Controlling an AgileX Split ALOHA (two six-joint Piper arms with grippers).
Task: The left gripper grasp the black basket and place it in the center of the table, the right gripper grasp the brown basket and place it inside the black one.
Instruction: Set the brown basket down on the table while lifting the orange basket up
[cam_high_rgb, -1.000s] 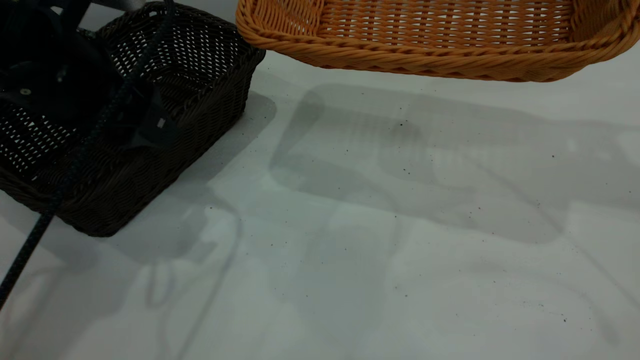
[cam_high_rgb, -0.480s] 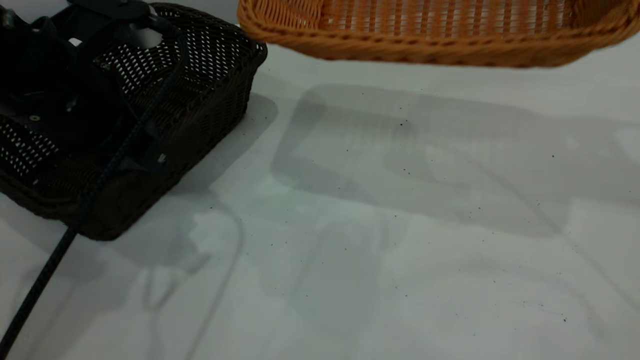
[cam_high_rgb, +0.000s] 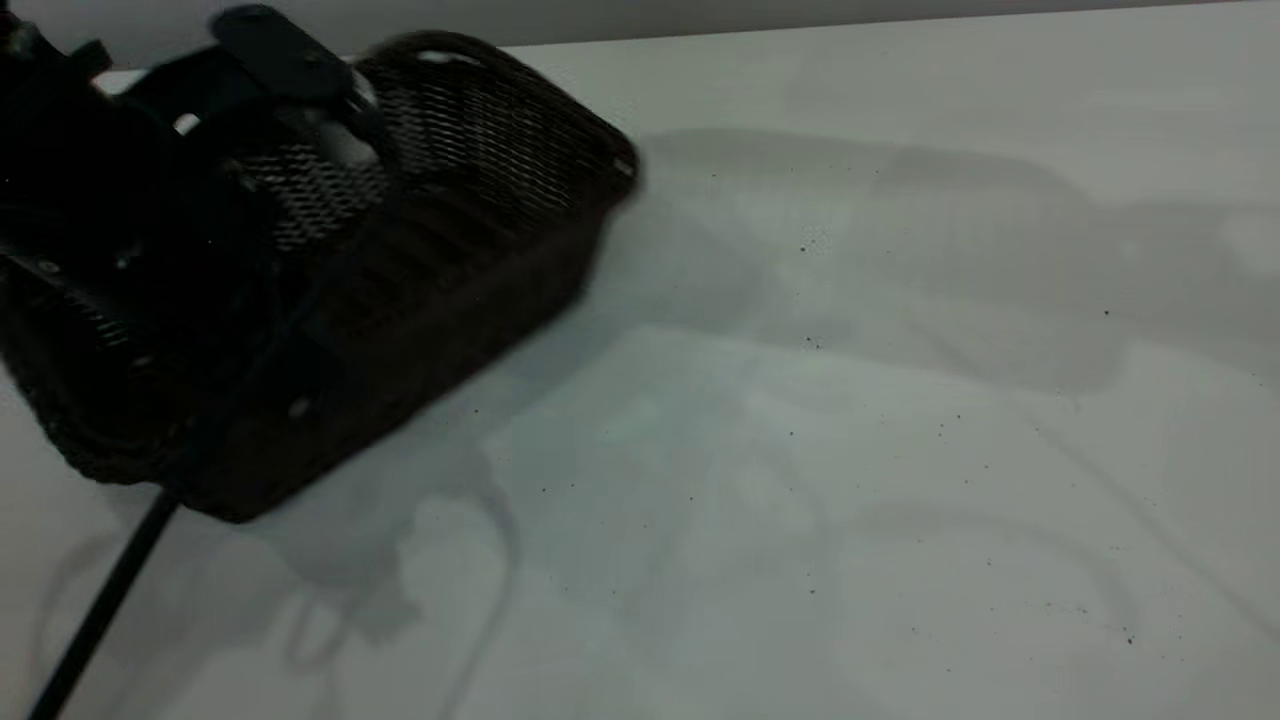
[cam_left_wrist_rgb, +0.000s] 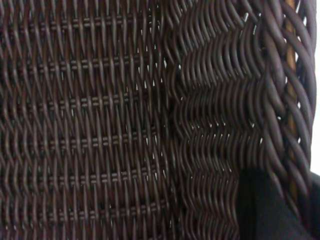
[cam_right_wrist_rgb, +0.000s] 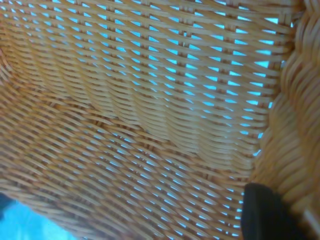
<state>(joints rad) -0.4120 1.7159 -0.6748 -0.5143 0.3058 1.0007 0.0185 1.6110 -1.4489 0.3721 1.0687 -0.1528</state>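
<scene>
The black basket (cam_high_rgb: 480, 230) is tilted, its far end raised, at the left of the table (cam_high_rgb: 850, 450). My left gripper (cam_high_rgb: 292, 395) is shut on its near rim. In the left wrist view the black basket's woven inside (cam_left_wrist_rgb: 100, 125) fills the picture, and one of the left gripper's (cam_left_wrist_rgb: 290, 202) fingers (cam_left_wrist_rgb: 262, 210) presses the inner wall beside the braided rim. The brown basket (cam_right_wrist_rgb: 140, 110) shows only in the right wrist view, with light coming through its weave. My right gripper (cam_right_wrist_rgb: 290, 212) is shut on its rim, one finger (cam_right_wrist_rgb: 265, 212) inside the wall.
The left arm's black cable (cam_high_rgb: 100, 610) trails down to the front left edge of the exterior view. Broad grey shadows lie over the white tabletop to the right of the black basket.
The black basket has moved right and tipped up in the left gripper. The brown basket has gone up and out of the top of the exterior view.
</scene>
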